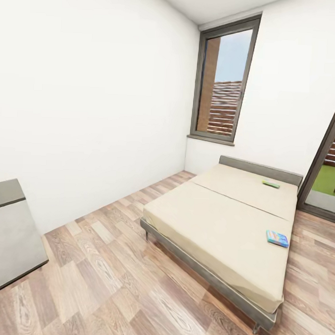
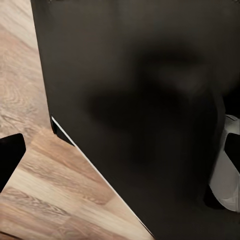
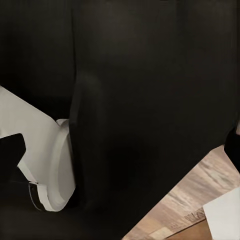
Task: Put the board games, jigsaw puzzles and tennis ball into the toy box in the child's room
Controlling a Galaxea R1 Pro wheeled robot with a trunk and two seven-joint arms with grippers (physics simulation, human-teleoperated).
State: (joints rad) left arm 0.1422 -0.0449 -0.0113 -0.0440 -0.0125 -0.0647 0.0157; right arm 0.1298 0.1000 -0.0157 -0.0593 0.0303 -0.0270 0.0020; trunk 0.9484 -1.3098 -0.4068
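We see two board games on the bed (image 1: 223, 224): a blue one (image 1: 277, 238) near its right edge, a green one (image 1: 271, 183) by the headboard; whether our grippers are apart or together, we cannot tell.

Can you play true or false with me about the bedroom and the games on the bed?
1. Two board games lie on the bed. True: a blue game and a green game.
2. The blue game sits by the headboard. False: the green one is near the headboard; the blue one lies nearer the foot, by the bed's edge.
3. The two games touch each other. False: they lie well apart.
4. The floor is wood planks. True.
5. The mattress is red. False: it is plain beige.
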